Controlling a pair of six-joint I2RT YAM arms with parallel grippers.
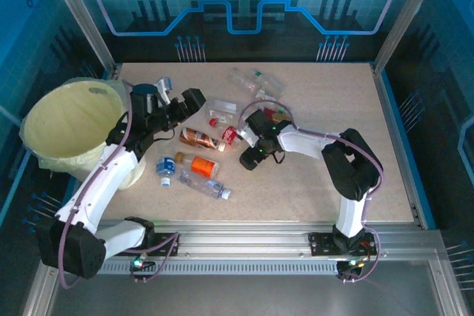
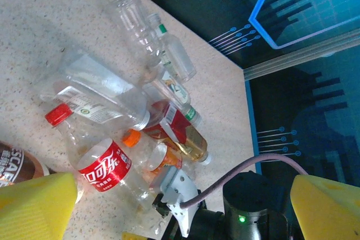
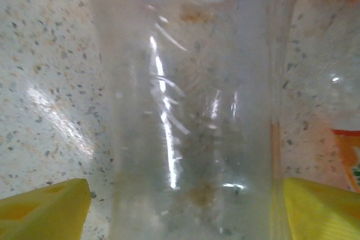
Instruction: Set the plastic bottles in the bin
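The bin (image 1: 70,120), pale yellow with a bag liner, stands at the table's left edge. Plastic bottles lie scattered mid-table: a brown-labelled one (image 1: 198,138), an orange one (image 1: 198,163), a clear one (image 1: 206,185), and clear ones at the back (image 1: 252,79). My right gripper (image 1: 250,144) is down over a clear bottle (image 3: 191,116). Its yellow fingers (image 3: 45,209) straddle the bottle, with a slim gap on the left side. Seen from the left wrist, this is the base end of the red-labelled bottle (image 2: 107,164). My left gripper (image 1: 194,101) hovers open beside the pile, holding nothing.
An orange-labelled bottle (image 3: 349,155) lies right next to the straddled one. A red and amber bottle (image 2: 183,130) and clear ones (image 2: 169,54) crowd behind it. Aluminium posts and a front rail (image 1: 244,238) frame the table. Bare tabletop (image 1: 348,101) lies to the right.
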